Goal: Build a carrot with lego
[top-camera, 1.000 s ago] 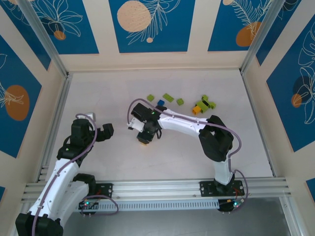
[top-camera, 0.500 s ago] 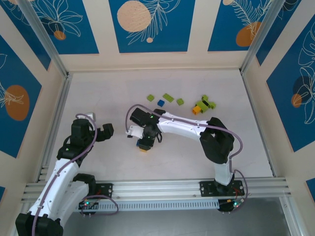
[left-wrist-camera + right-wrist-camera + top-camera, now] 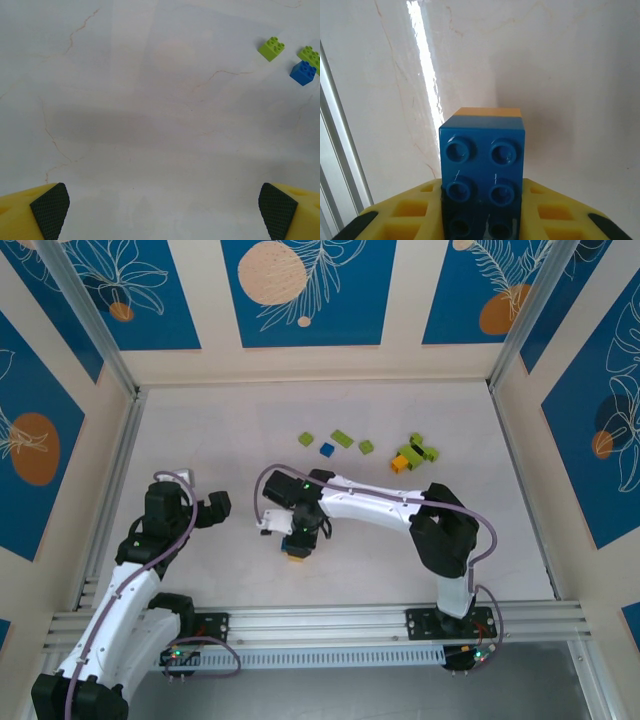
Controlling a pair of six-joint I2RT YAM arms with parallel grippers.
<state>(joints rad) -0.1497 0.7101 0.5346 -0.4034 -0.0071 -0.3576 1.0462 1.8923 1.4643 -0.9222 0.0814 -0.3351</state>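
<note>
My right gripper (image 3: 481, 217) is shut on a blue lego brick (image 3: 481, 160), studs facing the camera, with an orange brick (image 3: 487, 112) stuck on its far face. In the top view that gripper (image 3: 296, 538) hangs low over mid-table, with the blue and orange stack (image 3: 294, 553) at its tip. Loose lego lies further back: lime green bricks (image 3: 342, 438), a blue one (image 3: 326, 449) and a clump of green, orange and black (image 3: 410, 456). My left gripper (image 3: 222, 506) stands open and holds nothing, far left of them. Its pads (image 3: 50, 210) frame bare table.
The left wrist view catches a green brick (image 3: 271, 48), a blue brick (image 3: 303, 73) and another green one (image 3: 311, 54) at its upper right. Metal rails (image 3: 110, 500) run along the table's sides, and a rail (image 3: 330, 620) crosses the near edge.
The right gripper has carried the blue and orange stack toward the near edge of the table. The left arm has not moved.
</note>
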